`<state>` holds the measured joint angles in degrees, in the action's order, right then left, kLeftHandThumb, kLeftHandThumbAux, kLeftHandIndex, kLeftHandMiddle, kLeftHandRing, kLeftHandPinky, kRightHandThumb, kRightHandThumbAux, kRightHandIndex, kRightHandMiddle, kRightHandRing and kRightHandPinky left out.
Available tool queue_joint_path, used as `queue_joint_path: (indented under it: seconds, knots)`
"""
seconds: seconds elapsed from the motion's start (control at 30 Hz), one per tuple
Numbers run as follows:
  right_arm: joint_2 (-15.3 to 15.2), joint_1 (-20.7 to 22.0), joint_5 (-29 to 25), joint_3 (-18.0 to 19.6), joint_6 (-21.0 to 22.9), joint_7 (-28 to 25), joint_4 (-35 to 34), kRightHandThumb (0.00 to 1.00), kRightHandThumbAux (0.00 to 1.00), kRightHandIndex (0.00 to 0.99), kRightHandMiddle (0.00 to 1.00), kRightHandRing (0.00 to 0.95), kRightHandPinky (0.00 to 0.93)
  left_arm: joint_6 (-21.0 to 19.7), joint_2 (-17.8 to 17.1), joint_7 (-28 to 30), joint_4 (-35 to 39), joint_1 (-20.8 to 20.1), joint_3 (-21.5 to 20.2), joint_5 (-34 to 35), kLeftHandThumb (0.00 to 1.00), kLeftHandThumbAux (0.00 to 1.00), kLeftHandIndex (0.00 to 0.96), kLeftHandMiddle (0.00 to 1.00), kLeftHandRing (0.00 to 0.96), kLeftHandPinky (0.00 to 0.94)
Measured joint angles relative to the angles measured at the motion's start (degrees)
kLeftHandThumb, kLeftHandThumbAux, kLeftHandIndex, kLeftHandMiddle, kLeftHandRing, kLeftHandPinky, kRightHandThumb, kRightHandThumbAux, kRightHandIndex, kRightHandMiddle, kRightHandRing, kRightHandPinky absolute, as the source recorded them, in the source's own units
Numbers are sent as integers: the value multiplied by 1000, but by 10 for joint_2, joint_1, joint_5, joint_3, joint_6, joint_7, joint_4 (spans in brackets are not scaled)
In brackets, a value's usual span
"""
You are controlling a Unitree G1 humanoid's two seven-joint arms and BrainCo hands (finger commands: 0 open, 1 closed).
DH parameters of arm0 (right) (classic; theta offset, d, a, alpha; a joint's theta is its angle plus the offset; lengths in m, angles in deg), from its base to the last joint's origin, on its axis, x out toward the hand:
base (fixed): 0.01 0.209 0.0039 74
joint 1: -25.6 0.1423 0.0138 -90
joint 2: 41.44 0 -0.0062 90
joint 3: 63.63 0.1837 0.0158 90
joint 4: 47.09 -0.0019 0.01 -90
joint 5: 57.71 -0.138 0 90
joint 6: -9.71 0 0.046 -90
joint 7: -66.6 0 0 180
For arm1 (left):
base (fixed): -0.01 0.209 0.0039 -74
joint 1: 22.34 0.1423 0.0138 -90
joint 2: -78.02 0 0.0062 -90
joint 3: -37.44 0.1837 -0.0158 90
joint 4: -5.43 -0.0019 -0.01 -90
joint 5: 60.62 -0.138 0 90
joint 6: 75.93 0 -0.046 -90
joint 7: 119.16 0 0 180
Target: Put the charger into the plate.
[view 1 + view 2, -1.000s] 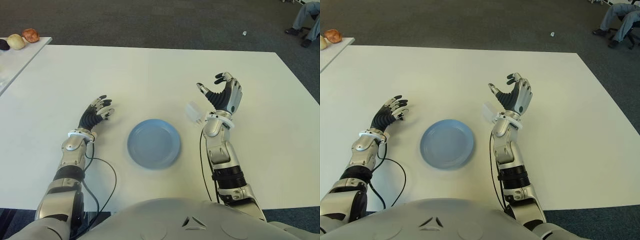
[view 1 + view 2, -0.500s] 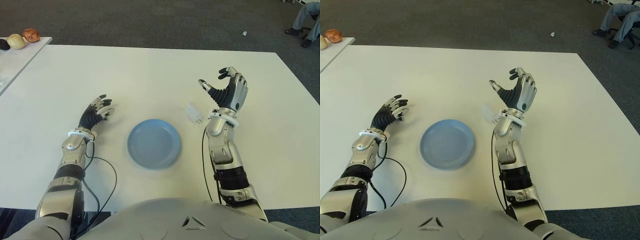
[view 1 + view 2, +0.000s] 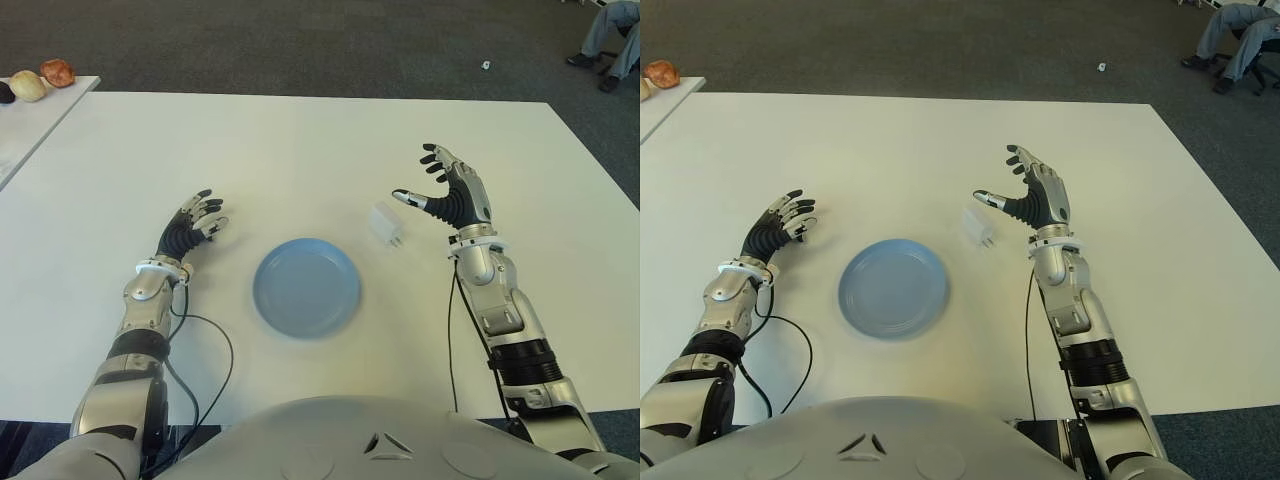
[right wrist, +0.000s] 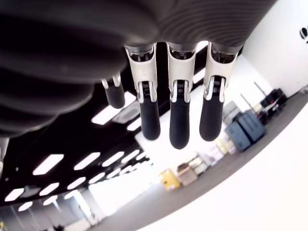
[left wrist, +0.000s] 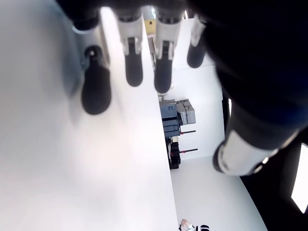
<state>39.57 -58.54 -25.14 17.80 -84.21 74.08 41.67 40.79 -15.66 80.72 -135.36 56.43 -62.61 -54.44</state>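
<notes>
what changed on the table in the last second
The right robot hand swung out to the robot's right, clear of the white charger, open, thumb pointing toward it. Charger, blue plate and left robot hand stayed put; nothing was grasped.

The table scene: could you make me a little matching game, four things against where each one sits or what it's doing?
Things:
1. charger
2. plate
3. right hand
4. left hand

States:
A. open, left of the plate
B. blue, holding nothing
C. open, just right of the charger
D. white, on the table between plate and right hand

Pairs: 1-D, 2-B, 3-C, 4-A
</notes>
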Motion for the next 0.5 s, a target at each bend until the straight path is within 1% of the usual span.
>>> queue_joint_path:
  seconds: [0.1,0.2,0.3,0.5]
  knots:
    - [-34,4,18,-16,-48,-10,34,380,277,6,7,4,3,2,1,0,0,0,0,0,74,718,121,217,176,120]
    - [-67,15,43,-30,-94,-11,78,368,250,2,2,1,1,3,2,0,4,1,0,0,80,718,122,218,176,123]
    - [-91,26,57,-37,-120,-11,112,361,220,0,0,0,0,3,2,0,9,6,1,0,86,708,122,218,177,127]
    - [-121,46,80,-51,-162,-12,151,346,189,0,0,0,0,3,2,-7,14,10,2,-1,91,695,116,216,174,120]
